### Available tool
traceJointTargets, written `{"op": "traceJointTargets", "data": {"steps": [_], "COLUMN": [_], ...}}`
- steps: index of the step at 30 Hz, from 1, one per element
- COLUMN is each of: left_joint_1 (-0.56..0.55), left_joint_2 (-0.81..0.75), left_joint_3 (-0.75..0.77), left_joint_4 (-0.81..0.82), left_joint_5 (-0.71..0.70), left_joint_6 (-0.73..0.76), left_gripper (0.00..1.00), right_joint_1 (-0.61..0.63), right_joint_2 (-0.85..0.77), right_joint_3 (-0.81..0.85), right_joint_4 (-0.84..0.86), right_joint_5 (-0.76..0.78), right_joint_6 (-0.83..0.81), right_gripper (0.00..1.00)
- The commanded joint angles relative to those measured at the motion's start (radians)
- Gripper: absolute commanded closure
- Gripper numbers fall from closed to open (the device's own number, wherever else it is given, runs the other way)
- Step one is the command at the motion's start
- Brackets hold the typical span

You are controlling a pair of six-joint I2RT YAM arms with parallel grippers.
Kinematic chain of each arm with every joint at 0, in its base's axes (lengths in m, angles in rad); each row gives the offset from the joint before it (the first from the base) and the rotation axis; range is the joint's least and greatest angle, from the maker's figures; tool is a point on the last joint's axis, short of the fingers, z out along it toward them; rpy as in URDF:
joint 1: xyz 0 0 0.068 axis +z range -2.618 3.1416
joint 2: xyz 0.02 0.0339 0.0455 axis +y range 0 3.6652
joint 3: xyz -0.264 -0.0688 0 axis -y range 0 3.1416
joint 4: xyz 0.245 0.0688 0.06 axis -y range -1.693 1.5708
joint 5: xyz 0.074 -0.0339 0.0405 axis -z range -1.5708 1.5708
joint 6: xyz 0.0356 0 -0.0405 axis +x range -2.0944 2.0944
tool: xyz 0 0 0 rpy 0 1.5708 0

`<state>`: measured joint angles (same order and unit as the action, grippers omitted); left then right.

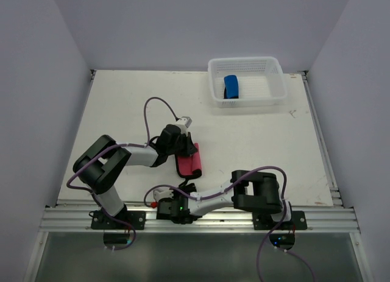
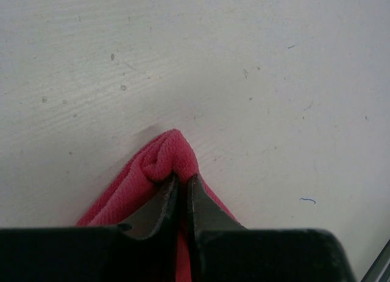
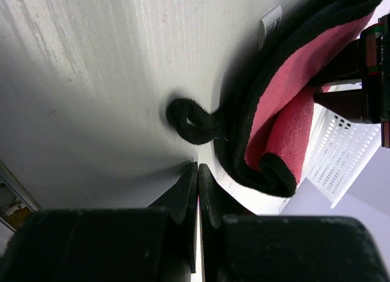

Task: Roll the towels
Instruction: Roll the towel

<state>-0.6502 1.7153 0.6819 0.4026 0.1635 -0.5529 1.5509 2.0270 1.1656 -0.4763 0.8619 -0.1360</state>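
- The left claw (image 2: 181,179) is pinched tight on a raised fold of the pink towel (image 1: 194,163). Its two dark fingers are nearly together, with the cloth bulging up just past their tips.
- Beyond that fold, ahead of the left claw, there is only bare white bench (image 1: 122,105), scuffed and speckled.
- From above, the pink towel lies on the bench directly under and just beside the left claw, gathered into a short, thick, lengthwise shape. I cannot tell how tightly it is rolled.
- The right claw (image 3: 198,167) is closed, its fingers pressed flat against each other, with the tips low against the bench.
- Just ahead of the right claw's tips sits a small dark loop (image 3: 190,121) of edging, lying on the bench and joined to the towel's border.
- To one side of those tips the towel's dark-edged rim curls over, with pink showing inside the curl. It is just beside the fingers, and I cannot tell whether it touches them.
- A small white label (image 3: 270,18) sticks out from the towel's edge, farther ahead of the right claw.
- The blue towel (image 1: 231,87) is a short roll inside the white mesh basket (image 1: 275,81), well apart from both claws at the far side of the bench.
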Motion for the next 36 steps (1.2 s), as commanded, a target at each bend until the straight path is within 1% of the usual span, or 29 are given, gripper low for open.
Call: {"op": "traceJointTargets", "data": {"steps": [1, 3, 5, 7, 8, 13, 14, 15, 16, 18, 19, 20, 22, 23, 24, 25, 27, 29, 30, 33, 36], "left_joint_1": [0.003, 0.001, 0.003, 0.003, 0.003, 0.003, 0.001, 0.003, 0.003, 0.003, 0.001, 0.003, 0.001, 0.003, 0.001, 0.001, 0.001, 0.003, 0.001, 0.003, 0.003], "left_joint_2": [0.007, 0.003, 0.006, 0.006, 0.003, -0.002, -0.003, -0.003, -0.003, -0.003, -0.003, -0.003, 0.0, 0.001, 0.001, 0.006, 0.007, 0.007, 0.009, 0.009, 0.003], "left_joint_3": [-0.034, -0.042, -0.051, -0.062, -0.065, -0.071, -0.068, -0.068, -0.068, -0.067, -0.068, -0.068, -0.068, -0.068, -0.067, -0.065, -0.064, -0.064, -0.064, -0.061, -0.058], "left_joint_4": [-0.176, -0.177, -0.179, -0.174, -0.166, -0.162, -0.162, -0.162, -0.162, -0.162, -0.16, -0.159, -0.157, -0.154, -0.154, -0.154, -0.153, -0.151, -0.151, -0.151, -0.153], "left_joint_5": [-0.062, -0.074, -0.078, -0.079, -0.079, -0.084, -0.084, -0.085, -0.085, -0.09, -0.091, -0.091, -0.093, -0.093, -0.091, -0.091, -0.09, -0.09, -0.091, -0.091, -0.09], "left_joint_6": [0.057, 0.054, 0.053, 0.048, 0.045, 0.042, 0.042, 0.042, 0.044, 0.044, 0.044, 0.044, 0.042, 0.044, 0.042, 0.042, 0.042, 0.042, 0.042, 0.039, 0.036], "left_gripper": [1.0, 1.0, 1.0, 1.0, 1.0, 1.0, 1.0, 1.0, 1.0, 1.0, 1.0, 1.0, 1.0, 1.0, 1.0, 1.0, 1.0, 1.0, 1.0, 1.0, 1.0], "right_joint_1": [0.0, -0.002, -0.014, -0.035, -0.044, -0.101, -0.112, -0.141, -0.156, -0.208, -0.227, -0.242, -0.297, -0.314, -0.359, -0.383, -0.429, -0.504, -0.553, -0.612, -0.629], "right_joint_2": [0.016, -0.016, -0.103, -0.171, -0.245, -0.456, -0.487, -0.551, -0.58, -0.657, -0.681, -0.703, -0.761, -0.778, -0.801, -0.835, -0.87, -0.893, -0.893, -0.84, -0.771], "right_joint_3": [0.016, 0.002, -0.024, -0.061, -0.075, -0.182, -0.201, -0.243, -0.266, -0.325, -0.342, -0.363, -0.426, -0.447, -0.496, -0.521, -0.593, -0.642, -0.68, -0.722, -0.747], "right_joint_4": [-0.028, -0.013, 0.014, 0.045, 0.057, 0.16, 0.18, 0.221, 0.244, 0.286, 0.298, 0.309, 0.355, 0.37, 0.407, 0.429, 0.471, 0.531, 0.583, 0.683, 0.773], "right_joint_5": [-0.101, -0.119, -0.148, -0.202, -0.219, -0.337, -0.356, -0.398, -0.421, -0.428, -0.446, -0.442, -0.46, -0.474, -0.488, -0.507, -0.537, -0.593, -0.663, -0.777, -0.82], "right_joint_6": [0.002, 0.045, 0.097, 0.128, 0.195, 0.354, 0.415, 0.446, 0.475, 0.59, 0.626, 0.707, 0.781, 0.853, 0.892, 0.964, 1.042, 1.122, 1.147, 1.216, 1.269], "right_gripper": [1.0, 1.0, 1.0, 0.97, 0.95, 0.9, 0.89, 0.87, 0.87, 0.83, 0.82, 0.8, 0.76, 0.75, 0.73, 0.7, 0.67, 0.61, 0.6, 0.6, 0.59]}}
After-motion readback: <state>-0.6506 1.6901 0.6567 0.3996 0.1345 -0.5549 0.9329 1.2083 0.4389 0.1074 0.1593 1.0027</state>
